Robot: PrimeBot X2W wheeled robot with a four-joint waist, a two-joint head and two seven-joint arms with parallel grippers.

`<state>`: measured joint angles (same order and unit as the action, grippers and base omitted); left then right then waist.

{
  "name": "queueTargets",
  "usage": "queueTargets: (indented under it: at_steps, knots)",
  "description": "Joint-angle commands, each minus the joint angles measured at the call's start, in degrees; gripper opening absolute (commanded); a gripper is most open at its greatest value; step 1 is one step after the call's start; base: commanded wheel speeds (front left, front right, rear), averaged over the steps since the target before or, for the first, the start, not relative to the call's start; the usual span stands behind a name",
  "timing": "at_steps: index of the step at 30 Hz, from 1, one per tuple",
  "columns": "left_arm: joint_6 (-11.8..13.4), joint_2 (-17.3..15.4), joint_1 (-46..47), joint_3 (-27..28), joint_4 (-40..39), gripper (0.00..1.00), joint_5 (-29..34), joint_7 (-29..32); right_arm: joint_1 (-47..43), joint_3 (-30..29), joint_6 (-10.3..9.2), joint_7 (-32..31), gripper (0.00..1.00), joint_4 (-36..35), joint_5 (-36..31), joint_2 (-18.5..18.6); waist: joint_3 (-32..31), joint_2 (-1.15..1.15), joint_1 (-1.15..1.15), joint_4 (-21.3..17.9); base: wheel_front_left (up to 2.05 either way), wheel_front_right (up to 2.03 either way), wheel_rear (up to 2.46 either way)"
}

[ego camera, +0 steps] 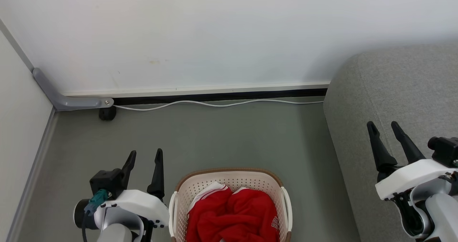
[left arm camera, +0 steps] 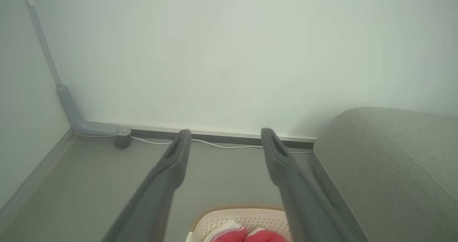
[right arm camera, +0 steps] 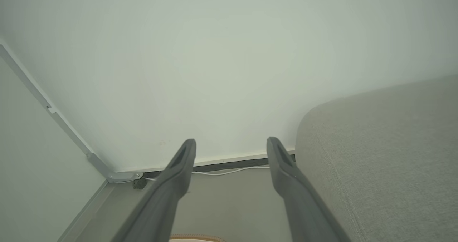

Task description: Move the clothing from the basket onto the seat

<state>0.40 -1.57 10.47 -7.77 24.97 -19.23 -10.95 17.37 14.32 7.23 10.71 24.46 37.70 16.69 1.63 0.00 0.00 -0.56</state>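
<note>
1. Left gripper (ego camera: 146,152), two long dark fingers on a white wrist housing, sits near left over the grey-green floor (ego camera: 222,138). Fingers are spread wide apart with nothing between them, tips pointing toward the far wall.
2. Right gripper (ego camera: 383,124), same dark two-finger build on a white housing, sits near right. Fingers are also apart and empty. In the head view it overlaps the near left part of the seat; can't tell whether it touches.
3. Bright-red soft fabric clothing (ego camera: 232,213) with white striped trim is bunched in a heap inside the basket, filling most of it. White trim shows at the far left of the heap and white lettering at the near right, too small to read.
4. Oval cream-white perforated plastic basket (ego camera: 229,171) with a brown rim and white side handles stands upright on the floor, near centre. It is just right of the left gripper and apart from the seat, with a strip of floor between them.
5. Large grey fabric-upholstered seat (ego camera: 404,88) with a rounded corner and a stitched seam takes up the right side, its far end against the wall. No red fabric lies on the part in view.
6. Plain white wall (ego camera: 214,31) runs across the far side, with a dark gap along its base.
7. Thin white cable (ego camera: 214,104) lies on the floor along the wall base, from the far left corner to the seat.
8. Grey angled metal bracket (ego camera: 68,100) sits in the far left corner, with a small black round foot (ego camera: 107,114) just under its end.
</note>
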Motion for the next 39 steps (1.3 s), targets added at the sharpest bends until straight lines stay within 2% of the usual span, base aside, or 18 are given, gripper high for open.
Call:
queueTargets:
  at_steps: [1, 19, 27, 39]
  knots:
    - [0.7, -1.0, 3.5, 1.1, -1.1, 1.00, 2.5, -1.0, 2.4, 1.3, 0.24, 1.2, 1.00, -1.0, -2.2, 1.6, 0.0, 0.00, 0.00, 0.0, 0.00, 0.00, 0.00]
    - [3.5, -1.3, 5.2, 0.3, -0.3, 1.00, 13.0, -4.0, 4.9, 2.5, 0.25, 4.3, 1.00, 0.6, -11.7, 3.7, 0.3, 0.00, 0.00, 0.1, 0.00, 0.00, 0.00]
    - [4.7, -1.3, 4.8, 0.7, -0.4, 1.00, 12.1, -4.1, 4.7, 0.8, 0.25, 4.3, 1.00, 0.8, -12.5, 3.3, 0.4, 0.00, 0.00, -0.1, 0.00, 0.00, 0.00]
    - [5.0, -1.3, 4.6, 0.3, -0.6, 1.00, 11.4, -4.1, 4.5, -0.3, 0.25, 4.3, 1.00, 0.3, -12.5, 3.0, 0.8, 0.00, 0.00, -0.1, 0.00, 0.00, 0.00]
